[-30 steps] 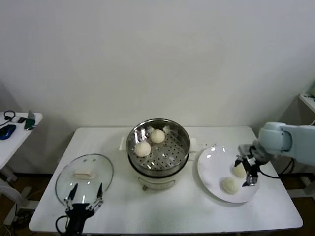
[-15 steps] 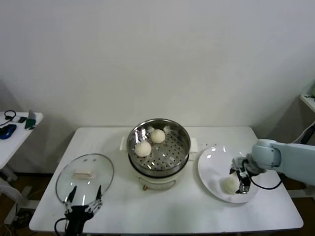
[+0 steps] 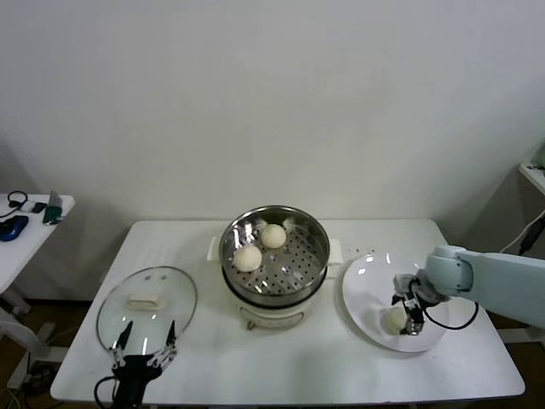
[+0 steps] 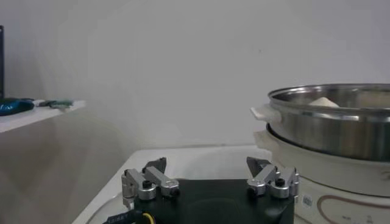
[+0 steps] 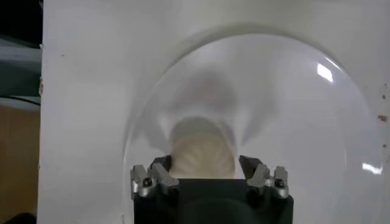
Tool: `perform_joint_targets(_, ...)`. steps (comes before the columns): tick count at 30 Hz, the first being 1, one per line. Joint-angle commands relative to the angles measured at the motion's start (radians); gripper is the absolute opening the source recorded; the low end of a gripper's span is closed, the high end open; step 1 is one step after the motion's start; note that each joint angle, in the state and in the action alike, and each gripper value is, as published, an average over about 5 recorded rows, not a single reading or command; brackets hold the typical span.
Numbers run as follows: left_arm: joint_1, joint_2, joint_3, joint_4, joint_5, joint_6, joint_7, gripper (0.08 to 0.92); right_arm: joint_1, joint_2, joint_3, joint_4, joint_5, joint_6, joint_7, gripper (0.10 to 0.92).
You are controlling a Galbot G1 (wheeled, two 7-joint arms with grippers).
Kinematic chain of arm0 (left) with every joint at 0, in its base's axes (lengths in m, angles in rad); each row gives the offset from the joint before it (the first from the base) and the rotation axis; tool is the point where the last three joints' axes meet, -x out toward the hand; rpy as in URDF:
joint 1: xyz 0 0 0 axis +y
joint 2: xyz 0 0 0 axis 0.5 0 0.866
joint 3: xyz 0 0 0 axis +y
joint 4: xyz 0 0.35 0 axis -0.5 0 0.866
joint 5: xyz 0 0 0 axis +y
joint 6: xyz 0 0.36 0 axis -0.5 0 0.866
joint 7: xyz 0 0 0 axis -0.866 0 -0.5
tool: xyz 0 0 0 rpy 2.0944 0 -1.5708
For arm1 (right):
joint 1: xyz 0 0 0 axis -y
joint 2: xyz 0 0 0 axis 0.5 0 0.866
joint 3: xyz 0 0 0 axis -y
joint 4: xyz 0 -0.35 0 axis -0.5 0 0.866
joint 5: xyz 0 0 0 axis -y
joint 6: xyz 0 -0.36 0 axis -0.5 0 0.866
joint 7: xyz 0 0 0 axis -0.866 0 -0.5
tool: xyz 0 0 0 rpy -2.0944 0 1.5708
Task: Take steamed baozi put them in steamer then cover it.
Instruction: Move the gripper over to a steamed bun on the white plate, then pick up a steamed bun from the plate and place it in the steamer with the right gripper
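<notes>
The steamer (image 3: 274, 256), a shiny steel basket on a cream pot base, stands at the table's middle with two steamed baozi (image 3: 248, 257) (image 3: 272, 236) inside. One more baozi (image 3: 392, 319) lies on the white plate (image 3: 366, 285) at the right. My right gripper (image 3: 405, 317) is down on the plate, open, with its fingers either side of this baozi (image 5: 202, 153). A fourth baozi is hidden. The cover (image 3: 146, 302), clear glass with a cream handle, lies flat at the left. My left gripper (image 3: 143, 348) is open and empty at the cover's front edge.
A side table (image 3: 30, 213) with small items stands at the far left. In the left wrist view, the steamer (image 4: 338, 122) rises to one side of my open left gripper (image 4: 207, 173).
My right gripper has come down and toward the table's front over the plate, ending astride the front baozi. The plate's other baozi has gone from sight. The left arm has not moved.
</notes>
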Motion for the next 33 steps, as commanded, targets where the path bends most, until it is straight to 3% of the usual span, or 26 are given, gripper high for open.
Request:
perform_joint_targets(1,-0.001,-0.001,0.002,0.001,-0.001,0.000,0.000,0.823,0.004,0.004,0.006,-0.012,0.006,0.004,-0.022,0.663)
perform_joint_targets(5,-0.002,-0.002,0.002,0.000,-0.001,0.000,-0.001,0.823,0.092,-0.001,-0.040,-0.003,0.019,0.036,-0.066,0.618)
perform_joint_targets(10,-0.003,-0.003,0.003,-0.002,0.003,0.000,-0.001,0.823,0.304,0.014,-0.124,0.011,0.009,0.127,-0.156,0.619)
perform_joint_targets(21,0.005,0.001,-0.001,-0.016,0.017,0.004,-0.001,0.823,0.794,0.249,-0.168,0.098,-0.008,0.521,-0.294,0.619)
perform_joint_targets(33,0.005,0.003,-0.012,-0.015,0.005,-0.002,-0.003,0.823,0.647,0.542,0.020,0.292,-0.216,0.594,-0.185,0.619)
